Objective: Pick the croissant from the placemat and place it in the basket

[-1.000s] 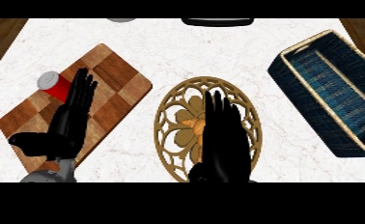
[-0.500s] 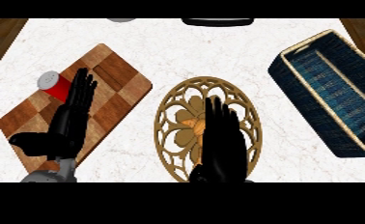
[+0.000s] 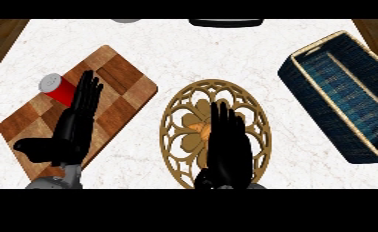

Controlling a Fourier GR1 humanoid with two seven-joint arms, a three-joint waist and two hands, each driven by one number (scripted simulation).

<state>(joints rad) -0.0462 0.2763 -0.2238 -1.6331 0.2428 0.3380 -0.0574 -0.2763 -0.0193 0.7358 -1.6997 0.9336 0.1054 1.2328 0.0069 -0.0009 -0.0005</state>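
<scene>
**On the marble counter: right hand flat over the croissant**

Across the white marble counter [image 3: 221,56], largest to smallest:

- Blue woven basket [image 3: 334,92], far right, tilted, well apart from the placemat.
- Checkered wooden board [image 3: 118,83], left, set at a slant.
- Round gold openwork placemat [image 3: 181,107], centre.
- Left hand [image 3: 77,118] over the board, fingers straight, holding nothing.
- Right hand [image 3: 225,141] over the placemat, fingers straight, not curled round anything.
- Red can [image 3: 59,87], grey top, at the board's left edge, just beside the left fingertips.
- Croissant [image 3: 196,127] at the placemat's middle, mostly hidden under the right hand.
</scene>
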